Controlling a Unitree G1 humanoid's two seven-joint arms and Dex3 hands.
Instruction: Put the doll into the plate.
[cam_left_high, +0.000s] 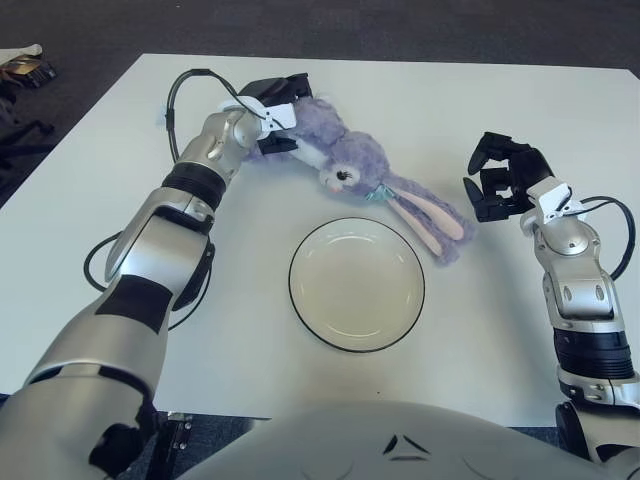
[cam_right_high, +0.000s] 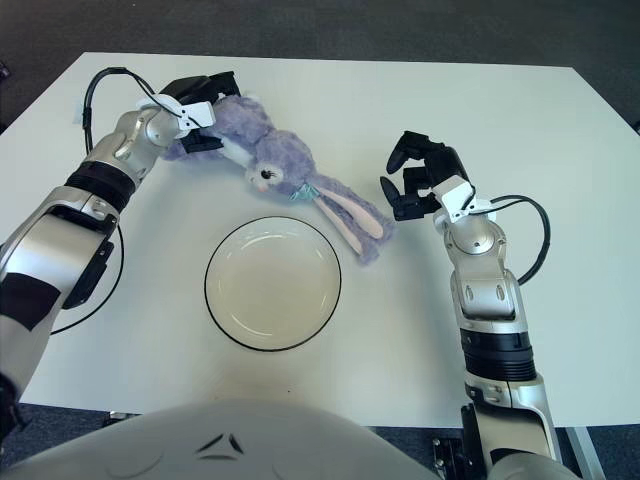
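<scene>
My left hand (cam_left_high: 272, 112) is clamped on the body end of the doll (cam_left_high: 352, 160), which stretches from it toward my right hand (cam_left_high: 503, 178), ears lying on the table (cam_left_high: 500, 90). That hand sits just past the ear tips, fingers curled, holding nothing. The plate (cam_left_high: 356, 284) lies nearer me, empty, so I judge the move itself remains.

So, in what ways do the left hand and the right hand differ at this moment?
The left hand is closed on the body end of the purple doll at the far side of the table; the right hand holds nothing. The left hand touches the doll, while the right hand, fingers curled, shows just to the right of the doll's ears, apart from them. Neither hand is over the plate.
</scene>
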